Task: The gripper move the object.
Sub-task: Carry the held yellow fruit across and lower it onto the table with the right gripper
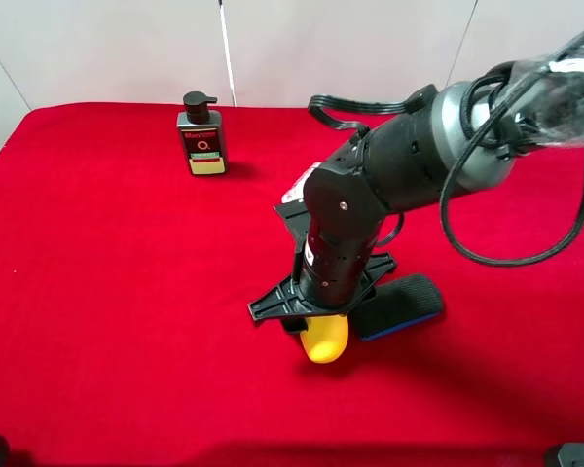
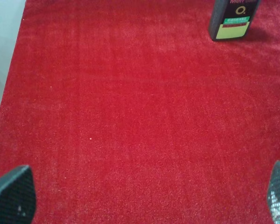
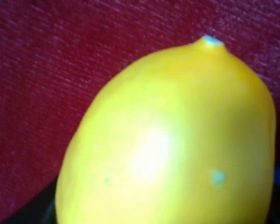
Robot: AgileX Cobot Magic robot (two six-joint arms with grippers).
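The yellow glossy oval object point(image 1: 327, 341) sits just below my right gripper point(image 1: 316, 316), which reaches across to the middle of the red cloth. The object's lower end sticks out under the black claw. In the right wrist view the object point(image 3: 168, 140) fills almost the whole picture, right at the gripper; the fingers themselves are hidden. The gripper appears shut on it, at or just above the cloth. My left gripper point(image 2: 145, 193) is open, with its two fingertips point(image 2: 11, 193) wide apart over bare red cloth, holding nothing.
A black eraser block with a blue edge point(image 1: 401, 304) lies just right of the object. A dark pump bottle point(image 1: 202, 134) stands at the back left and also shows in the left wrist view point(image 2: 232, 18). A small white thing point(image 1: 290, 197) peeks out behind the right arm.
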